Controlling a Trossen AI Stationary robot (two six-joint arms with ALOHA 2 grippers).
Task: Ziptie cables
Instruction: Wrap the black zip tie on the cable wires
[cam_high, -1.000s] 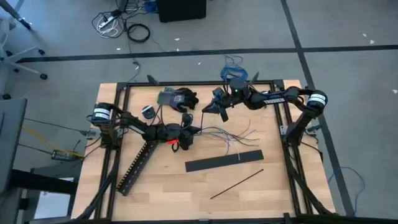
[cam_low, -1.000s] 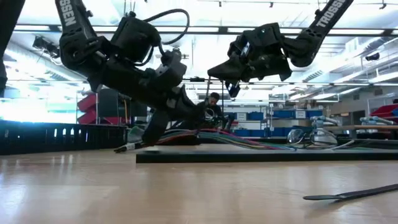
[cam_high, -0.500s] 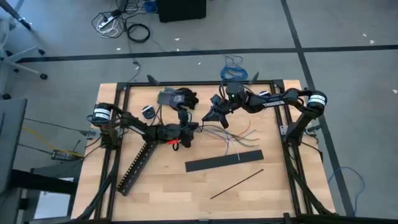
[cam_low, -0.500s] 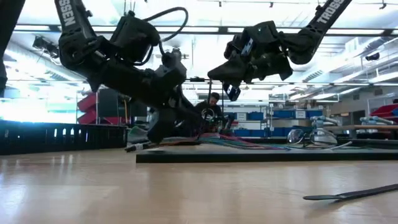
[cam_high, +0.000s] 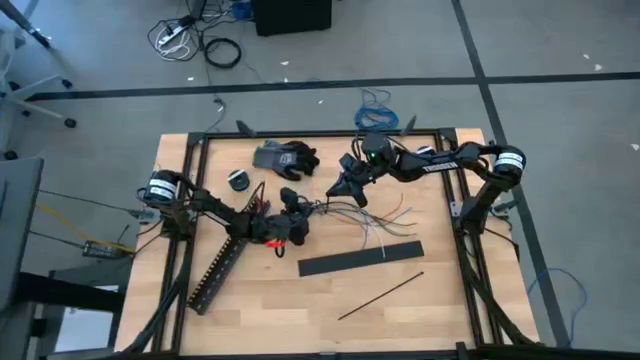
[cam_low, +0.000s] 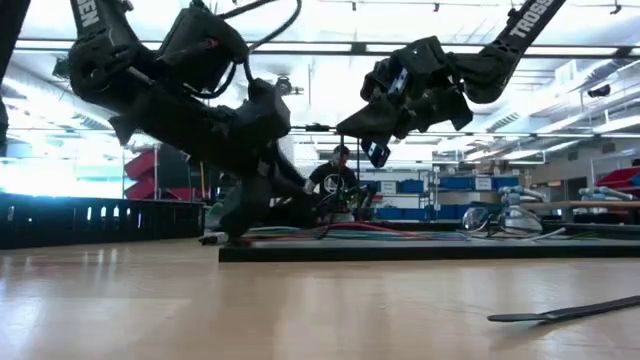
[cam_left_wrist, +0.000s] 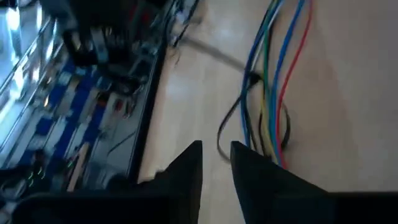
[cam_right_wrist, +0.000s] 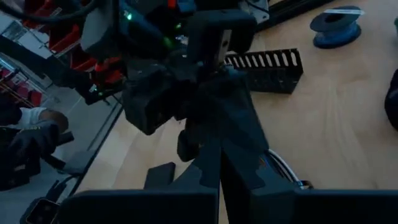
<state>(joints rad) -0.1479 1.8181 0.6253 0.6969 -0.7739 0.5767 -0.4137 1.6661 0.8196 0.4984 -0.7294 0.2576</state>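
The pale wooden table (cam_high: 440, 300) carries a long black slotted comb-like duct (cam_high: 218, 268) lying at a slant on its left part and a wide flat black bar (cam_high: 362, 258) near its middle. The left arm reaches low across the table, its left gripper (cam_high: 291, 222) down beside the near end of the loose bundle of thin blue, green, red and grey wires (cam_high: 372, 217), which lies on the wood above the flat bar with its ends fanned toward the right. In the left wrist view the two dark fingers (cam_left_wrist: 186, 171) stand a narrow gap apart with nothing between them, the wires (cam_left_wrist: 273, 81) just ahead. The right gripper (cam_high: 349, 184) hangs above the wires' left part; its fingers (cam_right_wrist: 211, 165) look pressed together on the thin tail of a ziptie. One thin straight black plastic ziptie (cam_high: 381, 296) lies alone below the bar.
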